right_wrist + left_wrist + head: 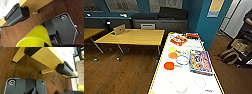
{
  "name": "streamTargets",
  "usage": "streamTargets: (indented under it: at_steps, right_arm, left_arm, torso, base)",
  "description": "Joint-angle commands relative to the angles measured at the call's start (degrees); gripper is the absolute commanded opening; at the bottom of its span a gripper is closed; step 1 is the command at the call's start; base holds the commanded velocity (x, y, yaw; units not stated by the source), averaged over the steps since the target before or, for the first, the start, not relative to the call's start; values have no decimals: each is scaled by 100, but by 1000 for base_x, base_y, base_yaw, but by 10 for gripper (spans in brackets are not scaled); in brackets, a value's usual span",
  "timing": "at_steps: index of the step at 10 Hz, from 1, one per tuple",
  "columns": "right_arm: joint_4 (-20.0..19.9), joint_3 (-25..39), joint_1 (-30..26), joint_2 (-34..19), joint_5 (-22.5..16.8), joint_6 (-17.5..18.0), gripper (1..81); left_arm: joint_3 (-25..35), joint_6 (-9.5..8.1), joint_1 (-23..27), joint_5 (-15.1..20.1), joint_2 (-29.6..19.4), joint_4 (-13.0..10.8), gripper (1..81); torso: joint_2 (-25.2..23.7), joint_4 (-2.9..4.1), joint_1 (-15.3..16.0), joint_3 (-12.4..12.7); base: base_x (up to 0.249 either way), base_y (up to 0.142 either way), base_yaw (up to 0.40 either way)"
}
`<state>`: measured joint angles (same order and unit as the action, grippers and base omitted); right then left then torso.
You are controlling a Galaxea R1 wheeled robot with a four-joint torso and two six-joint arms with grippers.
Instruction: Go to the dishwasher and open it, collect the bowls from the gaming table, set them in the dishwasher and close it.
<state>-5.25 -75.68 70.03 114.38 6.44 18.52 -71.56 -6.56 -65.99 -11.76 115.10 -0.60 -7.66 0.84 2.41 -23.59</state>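
Faint clear bowls barely show on the gaming table's white tabletop; near end cut off; can't tell either end effector's grip

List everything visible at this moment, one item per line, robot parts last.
Gaming table: one, white top with yellow edge, directly ahead.
Paddles: three, yellow, orange and red, mid-table, left of centre.
Bowls: several whitish round shapes at the near end; exact count unclear.
Blue-rimmed ring: one, beside the paddles.
Game box: one, multicoloured, on the table's right side.
Red box: one, towards the far end.
Wooden table: one, light wood, to the left.
Backpack: one, tan and dark, on the floor at right.
Floor: dark wood planks.
Yellow cup-like object: one, close to the right wrist camera.
Wrist plate: dark, round corner fittings, in the left wrist view.
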Motion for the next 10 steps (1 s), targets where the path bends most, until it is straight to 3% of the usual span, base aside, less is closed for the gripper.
streamTargets:
  at_steps: [1,4,5,10]
  right_arm:
    - [358,-138,173,226,218,-41,10]
    - [411,-367,270,605,218,-50,10]
    - [420,-498,296,728,218,-50,10]
    - [455,-1024,648,1088,269,-41,10]
  left_arm:
    - [729,-1040,1012,140,-873,797,811]
    - [924,-1084,1715,218,-1068,1193,811]
    - [933,-1084,1970,253,-1025,1229,811]
    - [820,-1084,3131,1219,-691,1237,811]
  torso:
    - [0,0,0,0]
    - [0,0,0,0]
    - [0,0,0,0]
    - [0,0,0,0]
  base:
    - [0,0,0]
    - [0,0,0]
    - [0,0,0]
    - [0,0,0]
